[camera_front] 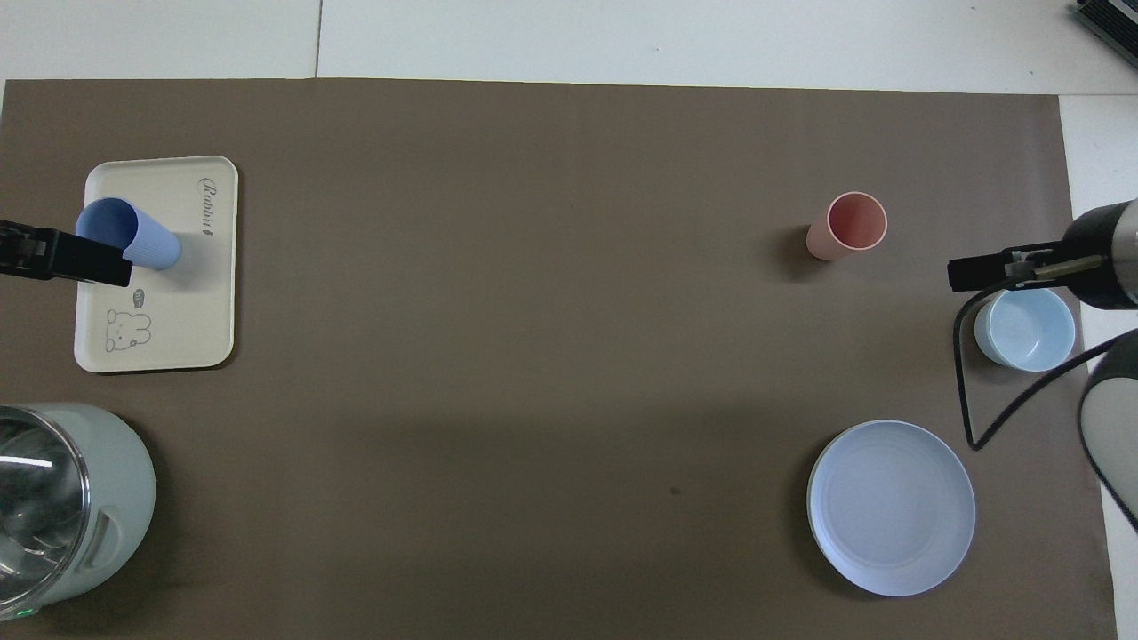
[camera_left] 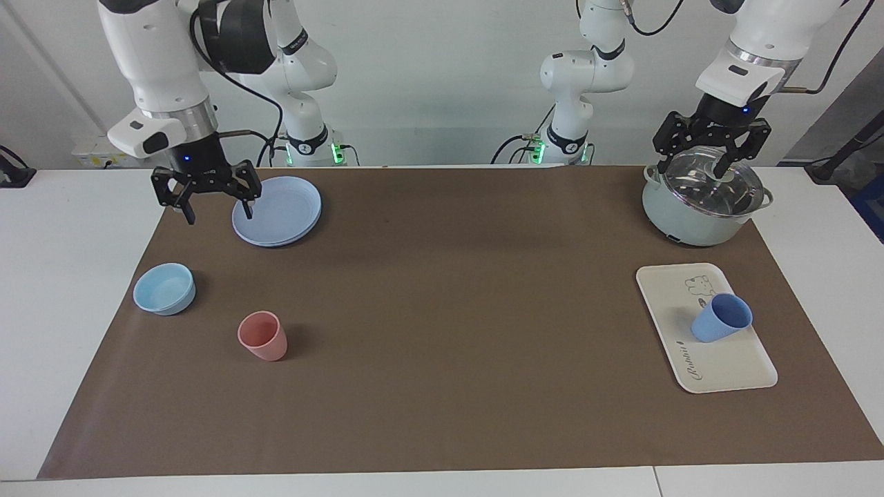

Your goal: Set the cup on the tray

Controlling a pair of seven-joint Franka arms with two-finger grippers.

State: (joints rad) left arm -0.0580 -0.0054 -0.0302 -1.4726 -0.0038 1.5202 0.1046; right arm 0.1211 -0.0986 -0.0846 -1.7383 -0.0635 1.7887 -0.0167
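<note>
The periwinkle-blue tapered plastic cup stands upright on the flat cream-white rectangular tray, at the left arm's end of the table. The left gripper hangs with fingers spread and empty high over that end of the table, well above cup and tray. The right gripper, likewise spread and empty, hangs high over the other end; round blue plate, salmon-pink cup and light-blue bowl sit well below it.

Left hand and right hand hang raised, fingers spread.
</note>
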